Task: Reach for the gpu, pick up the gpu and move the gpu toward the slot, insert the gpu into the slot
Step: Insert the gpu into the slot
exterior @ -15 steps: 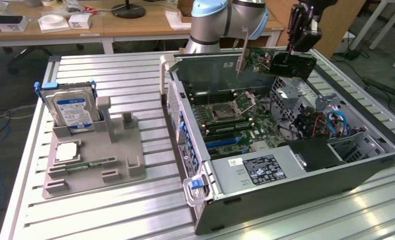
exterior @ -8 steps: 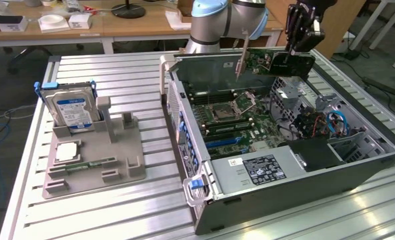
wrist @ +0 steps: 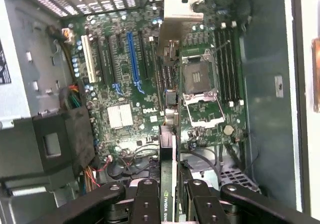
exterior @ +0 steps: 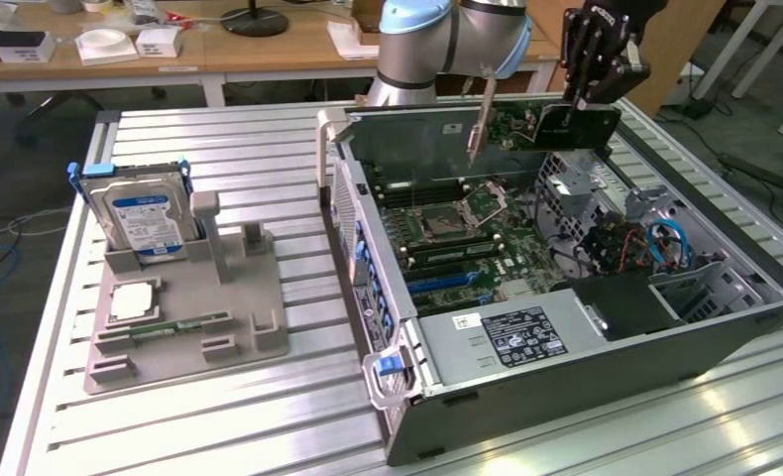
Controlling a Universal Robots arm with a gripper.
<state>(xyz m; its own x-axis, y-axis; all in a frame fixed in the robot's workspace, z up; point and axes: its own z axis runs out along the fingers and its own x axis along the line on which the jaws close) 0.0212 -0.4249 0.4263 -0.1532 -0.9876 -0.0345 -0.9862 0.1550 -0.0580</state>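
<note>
My gripper [exterior: 588, 105] is shut on the gpu [exterior: 534, 125], a green board with a black cooler and a silver end bracket [exterior: 481, 124]. It hangs in the air above the far side of the open computer case [exterior: 550, 327]. The wrist view looks down the edge of the gpu [wrist: 169, 144], clamped between the black fingers [wrist: 146, 204], with its bracket [wrist: 181, 11] at the far end. Below lies the motherboard [wrist: 125, 116], and the card hangs beside its long blue slot [wrist: 132, 59], not over it. In the exterior view the blue slot [exterior: 442, 283] shows near the case's middle.
A grey fixture [exterior: 186, 317] at the exterior view's left holds an upright blue-labelled hard drive [exterior: 141, 216], a CPU [exterior: 130, 300] and a memory stick [exterior: 180, 324]. The case stands on a ribbed metal table [exterior: 167, 416]. The CPU socket [wrist: 200, 76], drive cage [wrist: 47, 144] and cables [exterior: 649, 243] are inside the case.
</note>
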